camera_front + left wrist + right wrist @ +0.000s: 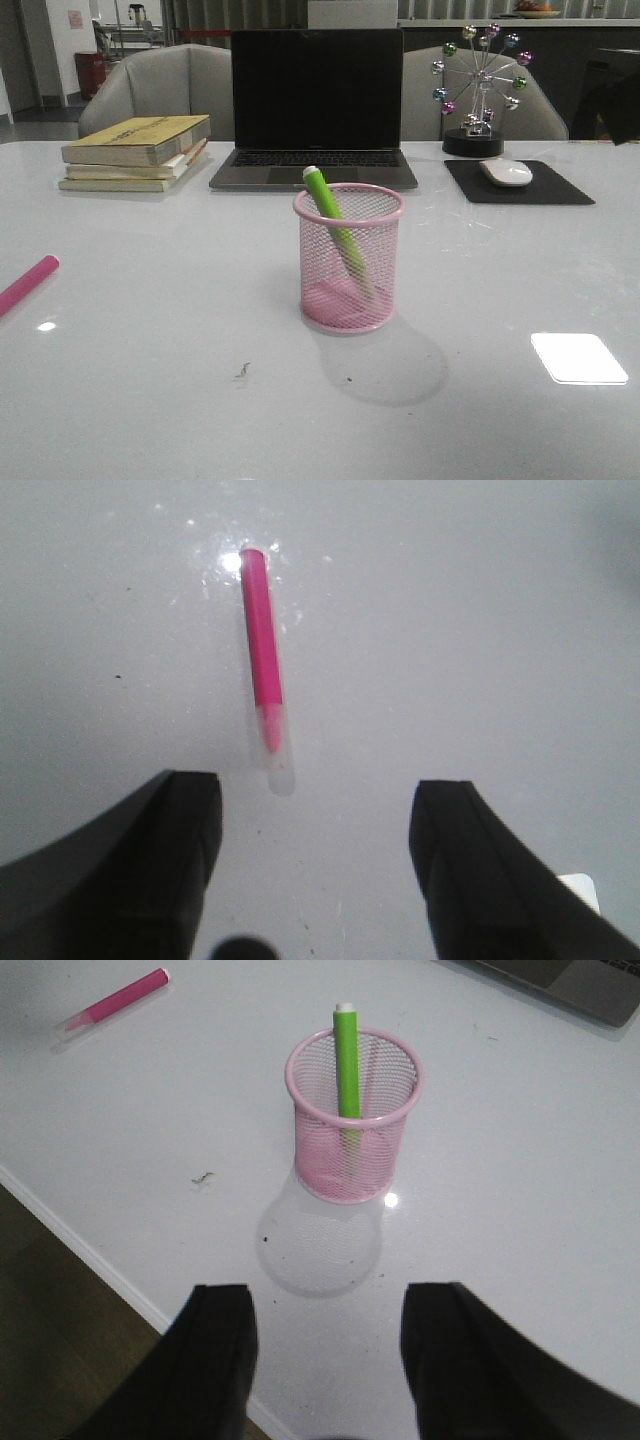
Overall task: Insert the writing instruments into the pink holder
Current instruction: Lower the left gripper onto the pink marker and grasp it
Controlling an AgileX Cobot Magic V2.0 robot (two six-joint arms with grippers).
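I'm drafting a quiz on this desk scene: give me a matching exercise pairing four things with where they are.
Things:
1. green pen
2. pink pen
3. mouse
4. books

Places:
A. lying flat on the table near its left edge
B. on a dark pad, back right
C. leaning inside the pink holder
D. stacked left of the laptop

Pairs: 1-C, 2-A, 3-B, 4-D
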